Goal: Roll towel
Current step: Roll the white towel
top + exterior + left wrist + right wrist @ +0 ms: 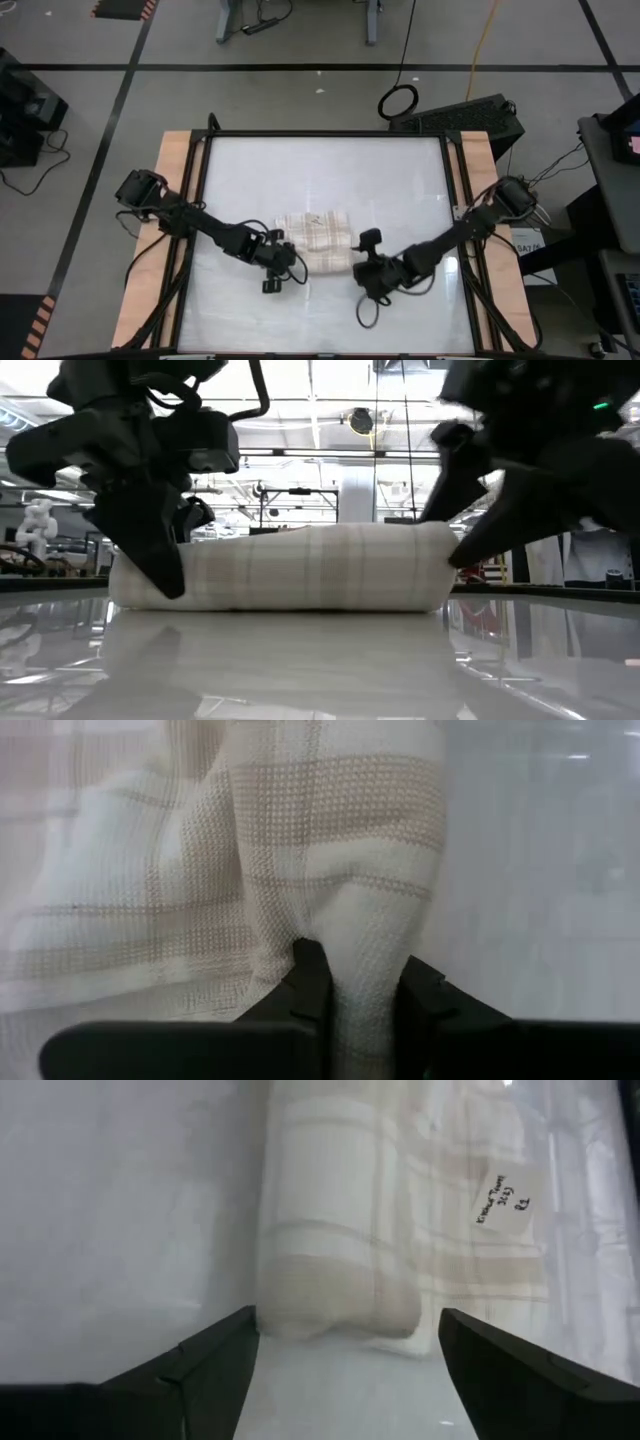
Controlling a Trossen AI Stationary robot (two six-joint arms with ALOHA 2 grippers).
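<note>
The towel (315,240), cream with beige checks, lies mid-table. Its near part is wound into a roll (290,565) that rests on the tabletop. Its flat far part carries a small written tag (503,1200). My left gripper (362,960) is at the roll's left end (150,575), shut on cloth. My right gripper (347,1314) stands open just off the roll's right end (335,1295). One of its fingers is on each side of that end, and neither touches it. My left gripper pinches a raised fold of cloth (365,935) at the roll's left end between its two fingers (312,975). The fingers slant down from the table's left. The towel stays on the table, slack. How many layers are in the fold cannot be told.
The tabletop (320,170) is white and glossy, with wooden rails (175,200) along its left and right sides. There is bare surface beyond the towel and in front of it. A dark case (465,115) sits past the far right corner.
</note>
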